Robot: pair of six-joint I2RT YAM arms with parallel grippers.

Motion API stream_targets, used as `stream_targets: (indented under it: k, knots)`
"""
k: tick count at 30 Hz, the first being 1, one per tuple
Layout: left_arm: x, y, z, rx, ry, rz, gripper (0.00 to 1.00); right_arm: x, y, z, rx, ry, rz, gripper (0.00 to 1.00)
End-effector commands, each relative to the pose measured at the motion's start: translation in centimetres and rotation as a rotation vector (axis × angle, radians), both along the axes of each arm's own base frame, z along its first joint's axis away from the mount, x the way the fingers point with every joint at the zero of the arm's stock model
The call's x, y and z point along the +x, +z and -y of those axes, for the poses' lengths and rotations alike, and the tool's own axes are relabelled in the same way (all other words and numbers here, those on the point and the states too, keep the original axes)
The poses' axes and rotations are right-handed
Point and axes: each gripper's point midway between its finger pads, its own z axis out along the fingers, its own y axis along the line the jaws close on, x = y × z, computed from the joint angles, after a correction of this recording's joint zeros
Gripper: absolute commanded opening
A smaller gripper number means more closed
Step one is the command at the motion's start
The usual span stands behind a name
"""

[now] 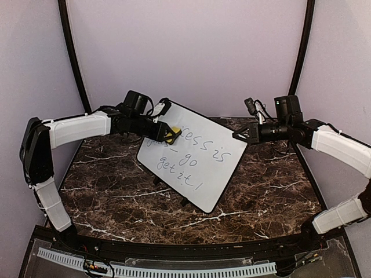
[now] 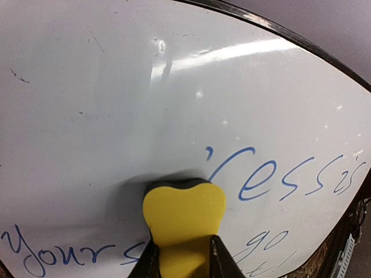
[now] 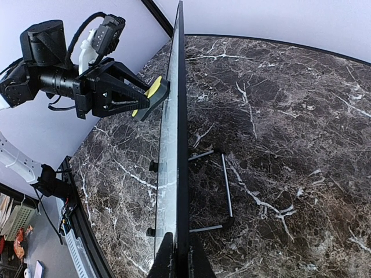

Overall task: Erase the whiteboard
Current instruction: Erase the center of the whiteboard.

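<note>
The whiteboard (image 1: 194, 156) stands on the dark marble table (image 1: 278, 185) between the two arms, propped on its wire stand (image 3: 223, 191). Its glossy white face carries blue handwriting (image 2: 290, 176) across the middle and lower part, while the upper part looks blank. The left tool (image 1: 168, 134) is clenched on a yellow eraser (image 2: 184, 217) pressed against the board's face. The right tool (image 3: 177, 260) is clamped on the board's black-framed edge

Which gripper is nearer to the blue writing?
Left. The left gripper presses a yellow eraser right amid the blue writing; the right gripper grips the whiteboard at its edge, past the last word.
</note>
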Motion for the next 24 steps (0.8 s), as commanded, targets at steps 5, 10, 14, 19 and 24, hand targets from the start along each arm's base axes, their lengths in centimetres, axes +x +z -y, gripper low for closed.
stream_targets:
  k: [5,10,14,19,24]
  knots:
    - [-0.6,-0.9,-0.3,0.03,0.0,-0.02,0.12,-1.4,2.5,-2.1,0.02,0.154,0.178,0.0]
    - [1.2,0.5,1.1,0.013,-0.004,0.009,0.12,-1.4,2.5,-2.1,0.02,0.153,0.178,0.0]
    - [2.2,1.7,1.9,-0.002,-0.014,0.025,0.12,-1.4,2.5,-2.1,0.018,0.152,0.177,0.0]
    - [1.4,1.0,1.9,0.004,-0.024,-0.002,0.12,-1.4,2.4,-2.1,0.017,0.151,0.179,0.0]
    - [-0.8,-1.6,0.8,0.031,-0.027,-0.056,0.12,-1.3,2.2,-2.2,0.015,0.152,0.174,0.0]
